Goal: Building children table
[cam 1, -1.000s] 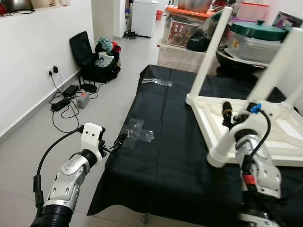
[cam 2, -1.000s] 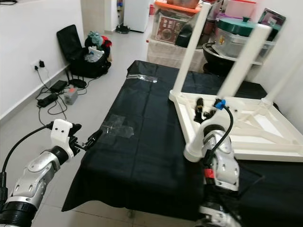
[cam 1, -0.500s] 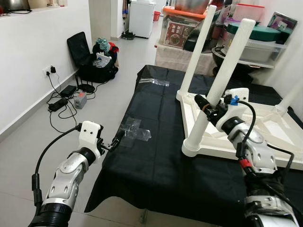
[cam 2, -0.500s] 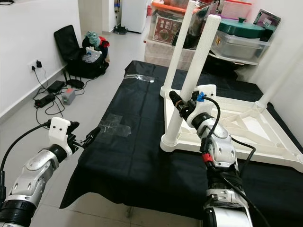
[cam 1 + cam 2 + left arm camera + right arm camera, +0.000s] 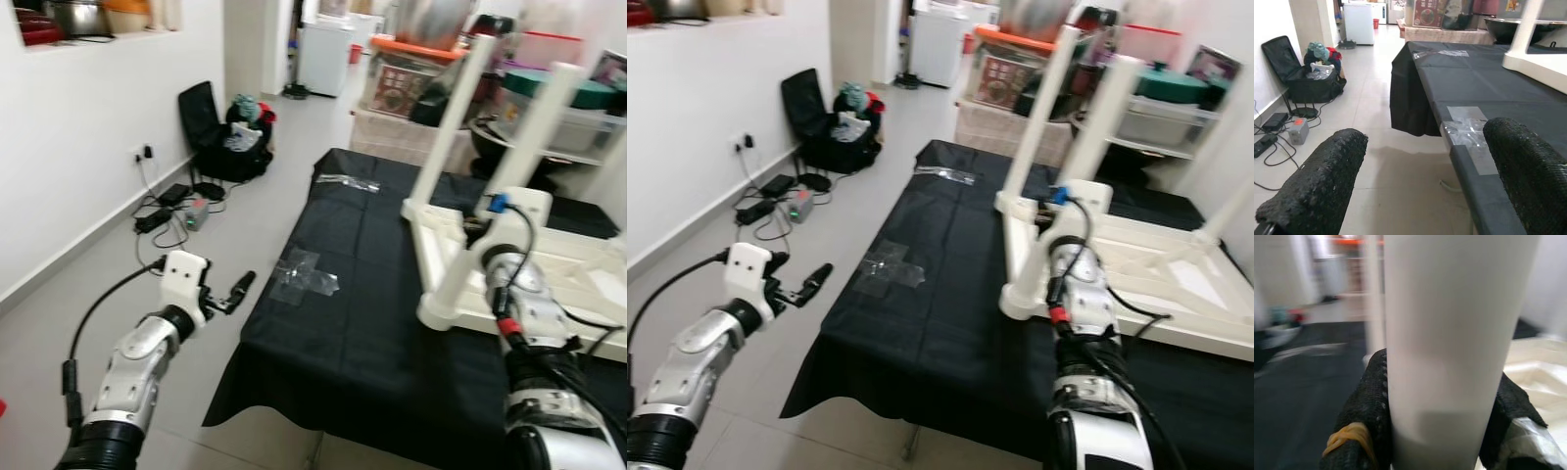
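Since 0.5 s ago the whole head view has shifted (camera moved, slight blur), so the scene's slide is no move of the things; the right arm has drawn in nearer the near corner leg, w/ its wrist now just in front of that leg. Right pincer (image 5: 1437, 431): black fingers (image 5: 1364, 416) either side of the white table leg (image 5: 1449, 342), closed on it, seemingly near its middle. Children's table (image 5: 1161, 279): white, lying upside down on the black-covered surface (image 5: 362, 333), toward its right part, frame down, legs pointing up. At least three legs stand in their corners, incl. the near corner leg (image 5: 509, 171) and a far leg (image 5: 453, 117); the fourth corner can't be made out. Left pincer (image 5: 233, 292): open, holding nothing, hanging over the floor just off the surface's left edge, near a clear tape patch (image 5: 304, 279). Progress, as judged: legs largely fitted; left to do are prob. seating or tightening the gripped leg, checking the rest, then turning the table upright. Clutter beyond: storage boxes (image 5: 411, 73) and a black bag (image 5: 220, 147) by the wall.
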Tool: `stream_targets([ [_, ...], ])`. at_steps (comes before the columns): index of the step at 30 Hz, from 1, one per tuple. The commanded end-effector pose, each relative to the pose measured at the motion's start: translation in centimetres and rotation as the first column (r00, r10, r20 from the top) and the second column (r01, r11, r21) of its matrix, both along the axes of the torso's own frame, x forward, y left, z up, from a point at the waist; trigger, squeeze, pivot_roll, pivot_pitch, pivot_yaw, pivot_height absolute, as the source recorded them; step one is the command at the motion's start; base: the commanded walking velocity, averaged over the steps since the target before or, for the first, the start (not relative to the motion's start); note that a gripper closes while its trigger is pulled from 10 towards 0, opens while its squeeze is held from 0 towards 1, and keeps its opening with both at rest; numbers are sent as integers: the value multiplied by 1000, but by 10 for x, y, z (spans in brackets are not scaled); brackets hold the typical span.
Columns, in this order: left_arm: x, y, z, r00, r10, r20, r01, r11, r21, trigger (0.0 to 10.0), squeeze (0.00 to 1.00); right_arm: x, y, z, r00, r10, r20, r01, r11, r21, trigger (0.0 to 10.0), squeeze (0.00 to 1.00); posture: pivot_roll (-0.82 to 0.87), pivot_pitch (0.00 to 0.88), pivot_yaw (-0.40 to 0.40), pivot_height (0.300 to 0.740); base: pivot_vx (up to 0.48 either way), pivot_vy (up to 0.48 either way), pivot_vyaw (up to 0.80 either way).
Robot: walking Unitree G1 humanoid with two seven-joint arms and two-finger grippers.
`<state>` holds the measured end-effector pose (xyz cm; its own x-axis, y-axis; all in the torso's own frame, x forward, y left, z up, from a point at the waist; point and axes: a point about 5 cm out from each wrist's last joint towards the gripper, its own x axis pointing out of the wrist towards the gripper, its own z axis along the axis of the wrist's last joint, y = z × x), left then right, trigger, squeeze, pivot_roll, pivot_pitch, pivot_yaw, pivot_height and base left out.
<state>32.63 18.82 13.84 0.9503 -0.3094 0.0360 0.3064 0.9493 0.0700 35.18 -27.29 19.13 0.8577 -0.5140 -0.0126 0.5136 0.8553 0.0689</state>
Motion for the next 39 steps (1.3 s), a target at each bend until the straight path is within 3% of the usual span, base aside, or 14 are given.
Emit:
stream_targets([
  [1,0,-9,-3,1000,-28,-9,28,1000,1,10000,0,-32,-21,-41,945,-275,-179,279,960,1,0,0,68,0,-122,740,0,0,0],
  [9,1,-10,-3,999,-30,-12,30,1000,1,10000,0,-60,-3,-52,884,-419,-209,429,904,0,0,0,62,0,-117,740,0,0,0],
  [10,1,-10,-3,999,-29,-13,29,1000,1,10000,0,-55,10,-51,911,-362,-199,375,927,27,10000,0,65,0,-123,740,0,0,0],
  [11,1,-10,-3,999,-29,-13,29,1000,1,10000,0,-55,10,-51,911,-362,-199,375,927,27,10000,0,65,0,-123,740,0,0,0],
  [12,1,-10,-3,1000,-28,-14,28,1000,0,10000,0,-49,18,-47,937,-313,-155,326,943,64,10000,573,67,0,-126,740,0,0,0],
  [14,1,-10,-3,1000,-28,-14,28,1000,0,10000,0,-49,18,-47,937,-313,-155,326,943,64,10000,573,67,0,-126,740,0,0,0],
  [15,1,-9,-4,1000,-26,-14,26,1000,0,10000,0,-43,21,-41,956,-274,-107,283,956,79,10000,1000,67,0,-129,740,0,0,0],
  [19,0,-9,-4,1000,-25,-15,25,1000,-1,10000,0,-36,22,-32,977,-208,-49,212,972,99,10000,1000,68,0,-130,740,0,0,0],
  [20,0,-8,-4,1000,-26,-16,26,1000,-2,10000,0,-25,26,-16,998,-41,50,34,992,123,10000,0,66,0,-129,740,0,0,0],
  [24,0,-10,-4,999,-36,-14,36,999,-4,10000,0,-13,35,18,904,387,185,-395,918,12,10000,0,66,0,-125,740,0,0,0],
  [30,1,-10,-3,999,-37,-11,37,999,-4,10000,0,-13,34,29,857,479,190,-480,876,-41,10000,0,70,0,-131,740,0,0,0],
  [36,0,-10,-3,999,-38,-9,38,999,-3,10000,0,-11,39,34,738,649,186,-646,759,-85,10000,0,79,0,-137,740,0,0,0],
  [37,0,-10,-3,999,-38,-9,38,999,-3,10000,0,-9,42,33,709,682,179,-678,729,-92,1843,0,79,0,-137,740,0,0,0],
  [39,0,-10,-3,999,-38,-9,38,999,-3,10000,0,-9,42,33,709,682,179,-678,729,-92,1843,0,79,0,-137,740,0,0,0],
])
